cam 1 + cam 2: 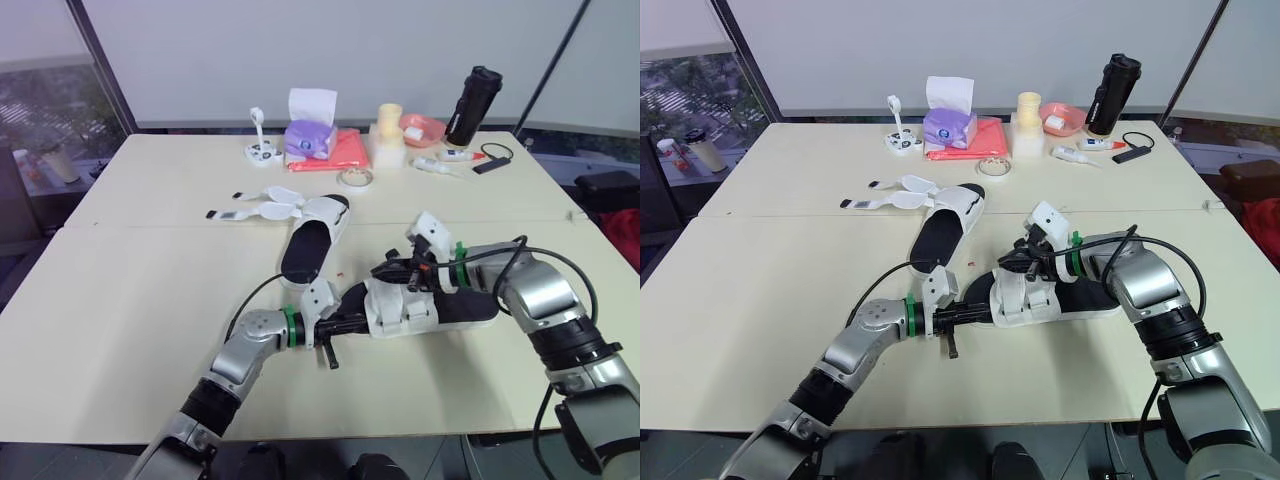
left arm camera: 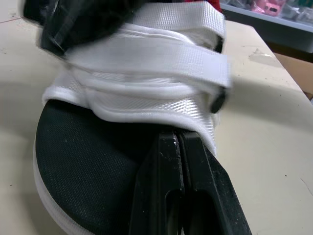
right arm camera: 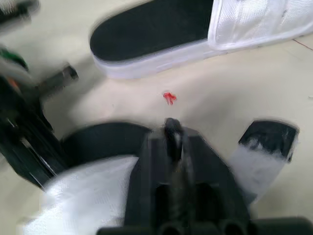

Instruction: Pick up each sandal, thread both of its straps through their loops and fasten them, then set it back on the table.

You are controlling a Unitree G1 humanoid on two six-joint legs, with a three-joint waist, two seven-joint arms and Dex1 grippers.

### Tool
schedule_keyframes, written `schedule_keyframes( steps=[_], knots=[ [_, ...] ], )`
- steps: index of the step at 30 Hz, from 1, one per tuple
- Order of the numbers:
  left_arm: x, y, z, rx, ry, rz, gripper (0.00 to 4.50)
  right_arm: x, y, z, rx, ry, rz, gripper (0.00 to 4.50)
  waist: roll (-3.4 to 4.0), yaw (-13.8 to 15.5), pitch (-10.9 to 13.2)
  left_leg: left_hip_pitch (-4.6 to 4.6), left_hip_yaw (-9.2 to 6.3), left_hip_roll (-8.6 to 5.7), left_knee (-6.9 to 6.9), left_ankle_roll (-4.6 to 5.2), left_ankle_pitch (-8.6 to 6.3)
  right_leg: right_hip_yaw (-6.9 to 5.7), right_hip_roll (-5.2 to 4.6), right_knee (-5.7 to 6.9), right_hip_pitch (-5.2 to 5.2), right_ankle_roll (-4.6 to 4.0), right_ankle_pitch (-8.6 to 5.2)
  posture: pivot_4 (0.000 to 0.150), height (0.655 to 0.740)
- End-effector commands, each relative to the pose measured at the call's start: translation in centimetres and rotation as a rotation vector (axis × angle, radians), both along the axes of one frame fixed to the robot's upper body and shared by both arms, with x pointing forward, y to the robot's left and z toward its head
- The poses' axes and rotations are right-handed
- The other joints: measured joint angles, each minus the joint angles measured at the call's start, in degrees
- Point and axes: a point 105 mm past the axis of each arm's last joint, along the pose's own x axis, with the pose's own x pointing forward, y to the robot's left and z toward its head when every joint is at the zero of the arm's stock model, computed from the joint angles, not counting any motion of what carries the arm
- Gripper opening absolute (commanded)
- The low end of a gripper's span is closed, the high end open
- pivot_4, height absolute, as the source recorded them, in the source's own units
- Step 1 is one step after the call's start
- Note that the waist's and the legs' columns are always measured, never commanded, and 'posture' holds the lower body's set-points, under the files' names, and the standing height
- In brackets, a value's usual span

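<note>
The near sandal (image 1: 470, 308), black footbed with white straps (image 1: 400, 305), lies on the table between both grippers. My left gripper (image 1: 350, 322) is shut, its fingertips (image 2: 178, 139) on the toe of the footbed against the front strap's edge. My right gripper (image 1: 392, 268) is shut and sits on top of the straps. A strap end with a black patch (image 3: 266, 142) sticks up beside it; whether it is pinched I cannot tell. The second sandal (image 1: 310, 245) lies farther back, its straps (image 1: 265, 205) spread open to the left.
A small red bit (image 1: 341, 273) lies between the sandals. Along the table's far edge stand a tissue box (image 1: 310, 135), a red cloth (image 1: 345, 150), a tape roll (image 1: 356, 177), white cups (image 1: 388, 140), a pink bowl (image 1: 425, 128) and a black bottle (image 1: 473, 105).
</note>
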Motion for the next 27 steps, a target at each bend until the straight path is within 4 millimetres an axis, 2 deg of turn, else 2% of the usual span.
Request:
schedule_keyframes(
  steps=[1,5,8,10,12,17,20,27],
  knots=[
    [-0.2,2.1,-4.9,0.15,0.131,0.084,0.02,0.0,-0.8,0.0,0.005,0.023,-0.027,2.46,-0.01,0.1,0.0,-0.01,0.0,0.0,0.0,0.0,0.0,0.0,0.0,0.0,0.01,0.0,0.0,0.15,0.74],
    [-0.3,1.8,-4.5,0.139,0.119,0.081,0.02,0.7,-0.9,3.0,0.19,-0.008,-0.079,4.46,-0.01,0.1,0.0,-0.05,-0.01,0.0,-0.01,0.0,0.0,-0.02,0.0,0.0,-0.02,0.0,0.0,0.15,0.74],
    [-0.1,2.1,-3.2,0.109,0.087,0.101,0.02,0.9,-2.8,6.1,0.379,-0.023,-0.155,4.46,0.01,0.2,0.0,-0.11,-0.01,0.0,-0.01,0.0,0.0,-0.02,-0.02,0.0,-0.07,0.0,0.0,0.15,0.74],
    [-0.2,2.6,-1.1,0.066,0.042,0.107,0.02,0.0,-4.4,6.8,0.443,0.022,-0.18,4.46,-0.02,0.1,0.1,-0.15,-0.01,0.0,-0.05,0.0,0.0,-0.03,-0.02,-0.01,-0.11,0.0,0.0,0.15,0.74],
    [-0.8,2.8,1.1,0.032,0.0,0.095,0.02,-1.1,-5.8,6.5,0.453,0.08,-0.192,4.46,-0.01,0.0,0.1,-0.17,0.02,0.01,-0.26,0.0,0.0,0.0,-0.01,-0.04,-0.24,-0.01,-0.01,0.15,0.74],
    [-2.4,4.2,4.0,0.044,-0.054,0.074,0.02,-3.2,-7.4,4.3,0.455,0.236,-0.207,4.46,0.18,-0.1,0.3,-0.25,0.07,0.08,-0.56,0.0,0.0,0.06,0.12,-0.09,-0.48,-0.14,-0.08,0.15,0.74],
    [-2.8,5.3,6.0,0.069,-0.106,0.08,0.02,-4.1,-7.1,3.2,0.476,0.316,-0.178,4.46,0.44,-0.1,0.6,-0.32,0.15,0.07,-0.55,0.01,0.0,0.12,0.12,-0.06,-0.59,-0.15,-0.08,0.15,0.74],
    [-4.0,6.8,11.1,0.08,-0.188,0.045,0.02,-4.8,-6.9,1.3,0.504,0.428,-0.152,4.46,0.14,0.2,0.9,-0.39,0.14,0.03,-0.48,-0.01,0.01,0.08,0.05,-0.07,-0.62,-0.13,-0.09,0.15,0.74]
  ],
)
